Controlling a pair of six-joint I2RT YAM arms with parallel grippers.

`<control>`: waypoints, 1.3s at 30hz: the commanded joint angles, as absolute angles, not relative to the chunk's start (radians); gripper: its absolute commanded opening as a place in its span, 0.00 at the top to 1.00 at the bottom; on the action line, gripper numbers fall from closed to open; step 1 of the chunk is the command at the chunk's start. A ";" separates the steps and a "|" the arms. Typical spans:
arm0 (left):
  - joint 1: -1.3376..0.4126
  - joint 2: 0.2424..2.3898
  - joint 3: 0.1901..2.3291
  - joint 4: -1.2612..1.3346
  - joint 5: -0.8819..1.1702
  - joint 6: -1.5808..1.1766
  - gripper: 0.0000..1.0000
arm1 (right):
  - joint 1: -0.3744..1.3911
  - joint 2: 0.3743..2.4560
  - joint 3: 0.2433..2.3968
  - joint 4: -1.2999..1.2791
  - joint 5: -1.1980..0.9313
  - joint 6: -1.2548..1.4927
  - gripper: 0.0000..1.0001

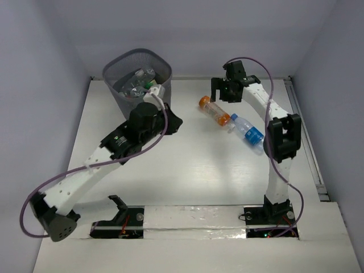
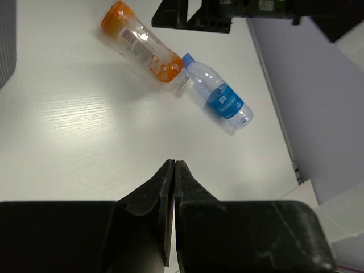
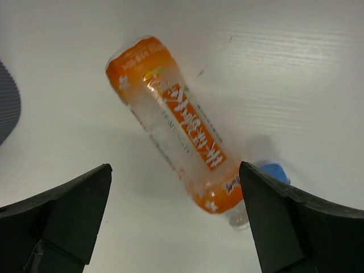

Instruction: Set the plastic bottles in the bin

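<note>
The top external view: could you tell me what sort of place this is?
Likely a robot lab cell: plain walls enclose a white table, two arms bolted at its edge, bottles and a mesh bin.

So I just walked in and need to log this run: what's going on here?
Plastic bottles are being cleared into the dark grey mesh bin, which already holds several bottles. The right gripper hangs open over the orange-labelled clear bottle lying on the white table, not yet gripping it. A clear blue-labelled bottle lies right beside that one. The left gripper is shut and empty, next to the bin.
</note>
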State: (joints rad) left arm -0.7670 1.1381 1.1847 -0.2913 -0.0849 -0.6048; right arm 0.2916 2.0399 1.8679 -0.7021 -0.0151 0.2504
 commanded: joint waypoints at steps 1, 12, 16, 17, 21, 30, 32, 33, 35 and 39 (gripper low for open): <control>-0.770 0.973 1.138 -0.290 -0.149 -0.650 1.00 | 0.288 2.092 1.986 -0.781 -0.043 0.167 0.01; -0.770 0.853 1.108 -0.376 -0.176 -0.649 0.88 | 0.334 2.269 2.014 -0.813 -0.097 0.166 0.01; -0.770 0.865 1.123 -0.382 -0.178 -0.640 0.87 | 0.400 2.301 2.037 -0.818 -0.069 0.153 0.03; -0.770 0.867 1.123 -0.382 -0.170 -0.638 0.87 | 0.409 2.310 2.039 -0.816 -0.068 0.155 0.07; -0.770 0.867 1.124 -0.380 -0.169 -0.640 0.84 | 0.446 2.307 2.025 -0.804 -0.038 0.181 0.32; -0.770 0.861 1.351 -0.543 -0.337 -0.543 0.58 | 0.446 1.984 1.896 -0.692 -0.006 0.287 0.61; -0.770 0.853 1.429 -0.555 -0.397 -0.503 0.53 | 0.446 1.872 1.911 -0.681 -0.014 0.316 0.63; -0.770 0.850 1.446 -0.557 -0.411 -0.494 0.52 | 0.456 1.844 1.923 -0.670 -0.058 0.331 0.63; -0.770 0.845 1.486 -0.554 -0.451 -0.479 0.51 | 0.478 1.793 1.982 -0.637 -0.095 0.379 0.63; -0.770 0.828 1.496 -0.494 -0.471 -0.462 0.48 | 0.547 1.847 2.182 -0.606 -0.159 0.463 0.62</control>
